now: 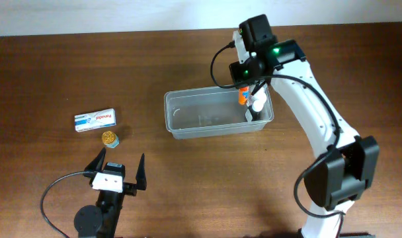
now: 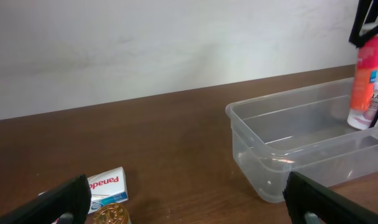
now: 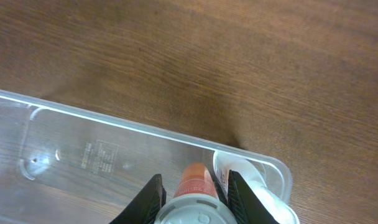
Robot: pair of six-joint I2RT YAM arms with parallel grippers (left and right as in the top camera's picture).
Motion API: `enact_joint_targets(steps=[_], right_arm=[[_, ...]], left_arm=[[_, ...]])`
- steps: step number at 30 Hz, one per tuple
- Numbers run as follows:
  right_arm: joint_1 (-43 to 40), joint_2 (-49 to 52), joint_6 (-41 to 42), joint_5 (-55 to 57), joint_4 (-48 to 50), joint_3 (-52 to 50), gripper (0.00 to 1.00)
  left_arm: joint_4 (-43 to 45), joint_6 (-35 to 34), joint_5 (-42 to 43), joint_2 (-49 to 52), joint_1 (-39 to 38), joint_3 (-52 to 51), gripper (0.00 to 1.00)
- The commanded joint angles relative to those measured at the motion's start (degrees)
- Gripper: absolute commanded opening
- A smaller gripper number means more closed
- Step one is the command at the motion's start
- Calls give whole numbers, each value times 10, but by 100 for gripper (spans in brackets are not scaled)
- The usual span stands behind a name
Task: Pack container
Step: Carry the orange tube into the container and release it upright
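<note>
Fingers (image 3: 150, 198) of the right gripper (image 3: 195, 199) clamp one orange tube (image 3: 194, 179) at the right end of the one container (image 1: 188, 129) mid-way across the table (image 1: 188, 66), beside one white bottle (image 1: 258, 103), open room leftward; left gripper (image 1: 118, 173) spread wide, empty, near one box (image 1: 95, 119) and one gold-lidded jar (image 1: 110, 138).

table (image 1: 188, 178): brown wood | Panadol box (image 1: 95, 119) beside gold-lidded jar (image 1: 110, 138) | white wall (image 2: 176, 43)

The container (image 1: 201, 118) is clear glossy plastic, the table (image 1: 188, 188) matt grained wood, the orange tube (image 2: 365, 74) smooth plastic.
</note>
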Motion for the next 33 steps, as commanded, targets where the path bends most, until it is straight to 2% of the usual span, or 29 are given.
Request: enact_joint_targets(steps=[1,33], right_arm=[[4,12,-4,7,7,1,25],[3,24,-7,23,20,-37,26]], left_arm=[[1,9,8,-4,3,-4,100],[1,9,8,-4,3,-4,100]])
